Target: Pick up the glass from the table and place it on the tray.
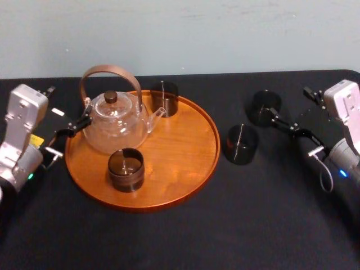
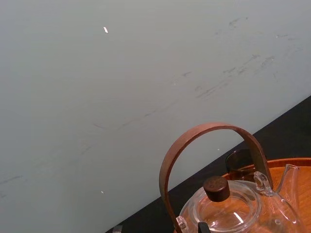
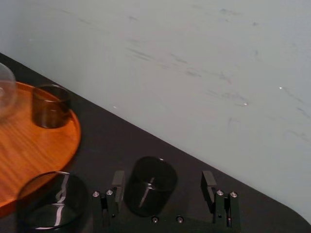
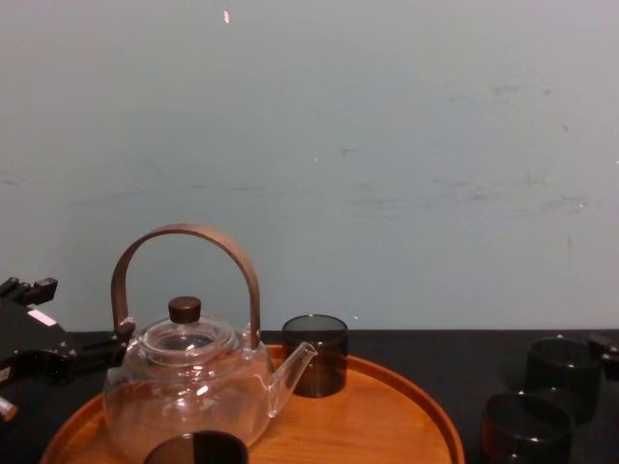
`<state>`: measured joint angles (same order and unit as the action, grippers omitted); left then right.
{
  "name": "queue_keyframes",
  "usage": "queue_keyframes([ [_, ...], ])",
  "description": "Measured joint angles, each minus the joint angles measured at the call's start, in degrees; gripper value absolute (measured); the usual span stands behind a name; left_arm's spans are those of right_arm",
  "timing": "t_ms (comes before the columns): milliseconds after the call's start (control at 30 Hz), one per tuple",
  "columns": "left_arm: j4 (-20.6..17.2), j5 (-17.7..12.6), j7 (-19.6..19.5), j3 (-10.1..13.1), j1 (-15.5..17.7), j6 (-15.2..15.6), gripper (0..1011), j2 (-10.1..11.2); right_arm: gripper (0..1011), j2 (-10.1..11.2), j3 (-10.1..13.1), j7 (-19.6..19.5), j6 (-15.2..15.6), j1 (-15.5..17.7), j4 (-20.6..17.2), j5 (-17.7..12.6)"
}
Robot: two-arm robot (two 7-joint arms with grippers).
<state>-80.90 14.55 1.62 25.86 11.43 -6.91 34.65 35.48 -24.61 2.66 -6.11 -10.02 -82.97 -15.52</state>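
Look: the task glass (image 1: 264, 107) is a short, straight-sided tumbler of dark, smoky see-through glass. It stands upright with its mouth up.
Place: it stands on the black table (image 1: 180, 242), toward the back edge. It is to the right of the tray (image 1: 185, 140) and well apart from it.
Tool: the right gripper (image 3: 163, 175) is spread wide with both fingers still to the right of the task glass. It is not closed on the glass and holds nothing.
Other arm: the left gripper (image 1: 79, 126) is at the tray's left rim, just beside the teapot (image 1: 115, 121).
Glasses counted: four, all alike.
On the table: two, the task glass and a second glass (image 1: 242, 144) that stands nearer the tray.
On the tray: two, a back glass (image 1: 165, 97) by the spout and a front glass (image 1: 126, 169) before the teapot.
Teapots counted: one, of clear glass with a brown hoop handle and a dark lid knob. It stands on the tray's left part.
Trays counted: one, round, of orange-brown wood with a low rim.
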Motion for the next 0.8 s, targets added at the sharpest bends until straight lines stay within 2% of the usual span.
queue_keyframes([
  [567,0.00,0.00,0.00,0.00,0.00,0.00,1010,0.00,1002,2.98,3.37,5.12,-1.69,10.57,-11.25,-3.66],
  [800,0.00,0.00,0.00,0.00,0.00,0.00,1009,0.00,1002,2.76,3.41,7.18,-0.94,12.49,-12.30,-4.31],
])
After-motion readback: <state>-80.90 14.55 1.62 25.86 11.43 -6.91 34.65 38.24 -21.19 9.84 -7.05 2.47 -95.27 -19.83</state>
